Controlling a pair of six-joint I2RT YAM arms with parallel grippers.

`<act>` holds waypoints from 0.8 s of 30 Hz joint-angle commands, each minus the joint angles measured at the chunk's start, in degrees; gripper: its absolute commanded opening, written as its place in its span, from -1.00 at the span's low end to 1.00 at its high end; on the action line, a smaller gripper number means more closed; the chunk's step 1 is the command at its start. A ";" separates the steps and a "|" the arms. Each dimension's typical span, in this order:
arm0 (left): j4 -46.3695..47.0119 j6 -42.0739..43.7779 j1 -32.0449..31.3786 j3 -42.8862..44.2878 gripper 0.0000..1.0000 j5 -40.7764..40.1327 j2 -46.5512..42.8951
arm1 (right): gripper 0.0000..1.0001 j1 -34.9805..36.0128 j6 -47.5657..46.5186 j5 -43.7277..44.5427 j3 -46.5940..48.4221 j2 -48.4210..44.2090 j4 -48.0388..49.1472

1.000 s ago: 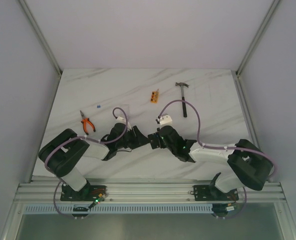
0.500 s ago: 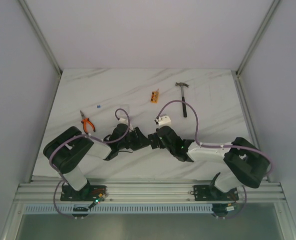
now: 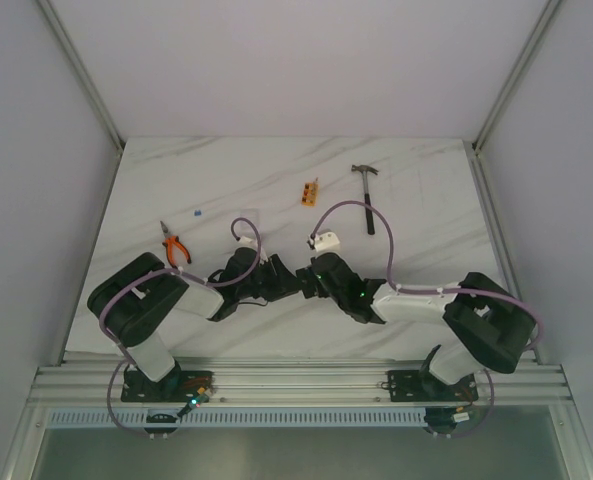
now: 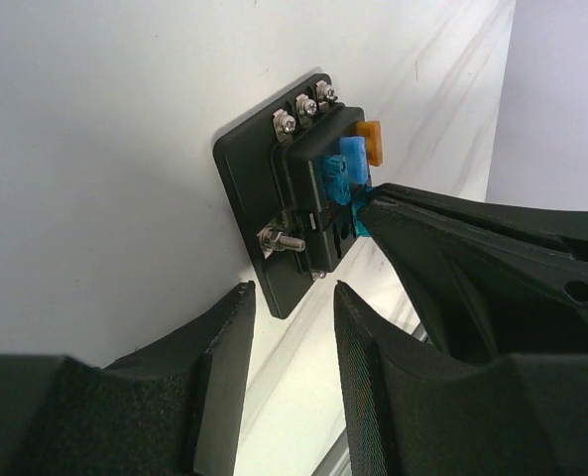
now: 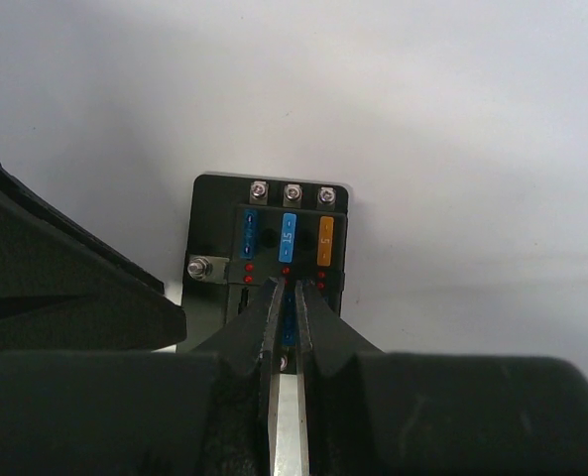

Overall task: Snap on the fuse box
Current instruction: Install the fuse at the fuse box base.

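I'm seating a blue fuse [image 5: 288,330] pinched in my right gripper [image 5: 287,288] into the fuse box [image 5: 269,243], which lies flat on the table [image 5: 452,149]; my left gripper [image 4: 292,290] is spread empty just beside it, so next I reckon a straight, steady push.

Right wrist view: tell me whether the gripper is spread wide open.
No: the right gripper is nearly shut, pinching a blue fuse at the fuse box.

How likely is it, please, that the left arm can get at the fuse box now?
Probably yes: the open left hand sits just short of the fuse box, nothing lying between.
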 commanded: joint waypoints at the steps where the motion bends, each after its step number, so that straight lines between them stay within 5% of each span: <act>1: 1.64 -0.62 -0.32 0.94 -0.06 0.55 1.04 | -0.99 0.98 -0.58 2.80 2.14 0.94 0.08; 14: -0.19 -0.52 -0.33 0.94 -0.06 -0.35 -0.44 | -0.35 1.45 -0.26 1.19 3.62 -1.91 -4.25; 24: -10.34 3.20 -0.42 3.58 -0.08 -3.95 -3.80 | -0.32 1.21 0.72 0.71 7.88 -4.58 -15.10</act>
